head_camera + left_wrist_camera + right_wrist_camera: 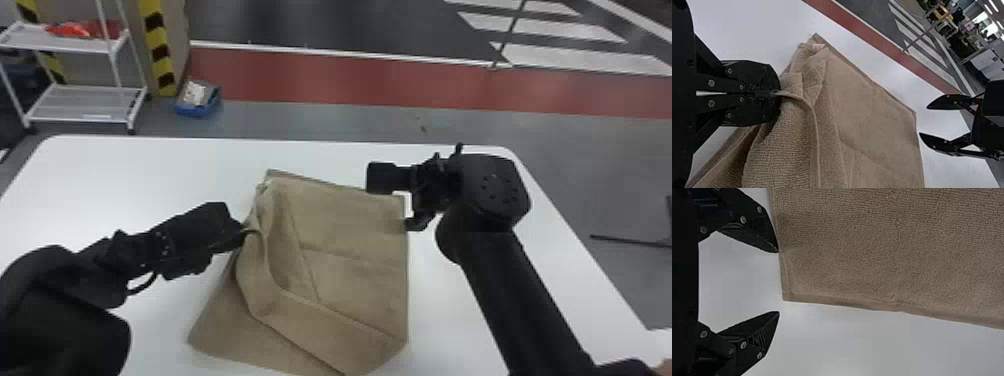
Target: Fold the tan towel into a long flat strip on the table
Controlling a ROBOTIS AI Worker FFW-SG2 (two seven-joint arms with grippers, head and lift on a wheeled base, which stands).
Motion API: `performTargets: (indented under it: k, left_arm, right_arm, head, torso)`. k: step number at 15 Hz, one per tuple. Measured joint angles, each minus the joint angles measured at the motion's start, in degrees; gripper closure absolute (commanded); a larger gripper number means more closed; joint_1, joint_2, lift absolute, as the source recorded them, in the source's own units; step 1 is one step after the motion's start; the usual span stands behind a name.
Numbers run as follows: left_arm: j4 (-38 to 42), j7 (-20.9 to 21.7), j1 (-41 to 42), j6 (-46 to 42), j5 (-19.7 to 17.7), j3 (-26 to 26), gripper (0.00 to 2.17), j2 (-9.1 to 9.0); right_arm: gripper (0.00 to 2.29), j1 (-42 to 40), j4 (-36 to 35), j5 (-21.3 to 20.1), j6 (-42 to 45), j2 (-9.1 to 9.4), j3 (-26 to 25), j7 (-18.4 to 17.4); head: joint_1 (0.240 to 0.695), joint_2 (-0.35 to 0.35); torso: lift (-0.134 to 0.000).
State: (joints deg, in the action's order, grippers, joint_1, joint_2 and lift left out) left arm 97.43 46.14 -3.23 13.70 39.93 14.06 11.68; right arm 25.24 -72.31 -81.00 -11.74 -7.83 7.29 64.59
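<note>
The tan towel point(350, 280) lies on the white table, its left part raised and bunched in loose folds over a lower layer. At its left edge, my left gripper point(243, 229) is shut on a pinch of cloth. In the left wrist view, the left gripper point(777, 93) holds a thin fold of the towel point(875, 125). By the towel's far right corner stands my right gripper point(391, 202), open. Seen from its own wrist, the right gripper point(778, 282) has one fingertip at the towel's point(891, 250) edge near the corner, with nothing between its fingers.
The white table point(125, 170) reaches past the towel on the left, right and far sides. Beyond it on the floor stand a white shelf rack point(82, 102) and a blue bin point(198, 102). A dark thin bar point(625, 240) lies off the right side.
</note>
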Motion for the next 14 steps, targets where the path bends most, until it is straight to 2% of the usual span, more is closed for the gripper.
performTargets:
  k: [3, 5, 7, 9, 10, 12, 13, 14]
  left_arm:
    - [-1.5, -0.1, -1.1, -1.0, -0.4, 0.7, 2.13, 0.01]
    - [-2.3, -0.2, -2.0, -1.5, -0.7, 1.5, 2.13, 0.00]
    - [-3.0, -0.1, -2.7, -1.9, -0.9, 2.2, 2.13, -0.05]
    - [-3.3, 0.0, -3.1, -2.3, -1.0, 2.6, 2.13, -0.06]
    - [-3.4, 0.2, -3.2, -2.5, -1.1, 2.7, 2.13, -0.02]
    - [-3.5, 0.3, -3.2, -2.8, -1.1, 2.7, 2.13, 0.08]
    - [-3.5, 0.4, -3.2, -2.9, -1.1, 2.7, 2.13, 0.11]
    - [-3.5, 0.4, -3.2, -3.0, -1.3, 2.7, 2.13, 0.17]
  right_arm:
    - [0.29, 0.6, 2.7, -2.1, -0.3, 1.36, -0.2, 0.9]
    - [0.55, 1.5, 4.4, -2.6, -1.1, 1.90, -0.8, 1.8]
    - [1.05, 2.7, 6.0, -2.7, -2.5, 2.32, -1.6, 3.9]
    - [1.43, 3.2, 6.5, -2.2, -3.3, 2.50, -2.2, 5.8]
    - [1.48, 3.3, 6.5, -1.7, -3.7, 2.54, -2.5, 6.3]
    - [1.41, 3.3, 6.5, -1.3, -4.2, 2.56, -3.0, 6.5]
    - [1.15, 3.2, 6.5, -1.0, -4.2, 2.56, -3.3, 6.3]
    - [0.79, 2.8, 6.1, -0.4, -4.3, 2.56, -3.6, 5.8]
  head:
    - [0.695, -0.163]
    - [0.695, -0.172]
    - [0.695, -0.180]
    - [0.695, -0.190]
    - [0.695, -0.193]
    - [0.695, -0.195]
    - [0.695, -0.196]
    - [0.695, -0.197]
  torso:
    - [-0.123]
    - [-0.123]
    - [-0.123]
    - [-0.123]
    - [-0.123]
    - [-0.123]
    - [-0.123]
    - [-0.123]
